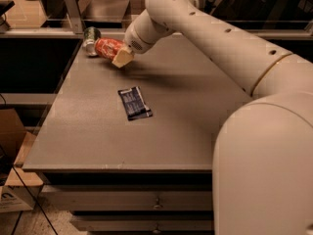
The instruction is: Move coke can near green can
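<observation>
The coke can is red-orange and lies sideways in my gripper, just above the far left part of the grey table. The gripper is opening around it. The green can lies on its side at the table's far left corner, right beside the coke can's far end, partly hidden by it. I cannot tell whether the two cans touch. My white arm reaches in from the right.
A dark blue snack packet lies flat near the table's middle left. Drawers run below the front edge. A cardboard box stands on the floor at the left. A counter with a metal frame is behind the table.
</observation>
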`<state>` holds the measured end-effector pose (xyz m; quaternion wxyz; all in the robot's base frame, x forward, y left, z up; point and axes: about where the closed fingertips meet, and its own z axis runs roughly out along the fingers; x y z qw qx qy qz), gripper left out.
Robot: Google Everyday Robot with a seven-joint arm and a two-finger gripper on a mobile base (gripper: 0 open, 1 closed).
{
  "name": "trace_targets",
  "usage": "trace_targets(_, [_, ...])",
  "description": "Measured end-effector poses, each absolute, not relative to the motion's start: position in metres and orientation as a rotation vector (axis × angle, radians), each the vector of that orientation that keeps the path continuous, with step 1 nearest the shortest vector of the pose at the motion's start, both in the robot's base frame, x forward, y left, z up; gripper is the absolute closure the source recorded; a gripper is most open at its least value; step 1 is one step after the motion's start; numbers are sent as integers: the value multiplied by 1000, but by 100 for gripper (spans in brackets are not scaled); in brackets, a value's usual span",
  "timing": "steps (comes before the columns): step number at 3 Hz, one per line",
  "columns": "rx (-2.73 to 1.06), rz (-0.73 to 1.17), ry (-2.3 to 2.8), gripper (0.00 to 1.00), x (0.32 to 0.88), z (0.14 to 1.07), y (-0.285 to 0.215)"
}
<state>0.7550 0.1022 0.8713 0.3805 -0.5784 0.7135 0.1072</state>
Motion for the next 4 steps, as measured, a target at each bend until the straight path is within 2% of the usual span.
trace_targets(2, [-1449,253,1863,13,778,858,116])
trace_targets(3, [-1452,255,1864,0,778,856,118])
trace_targets(4, [-1453,256,1864,0,778,856,118])
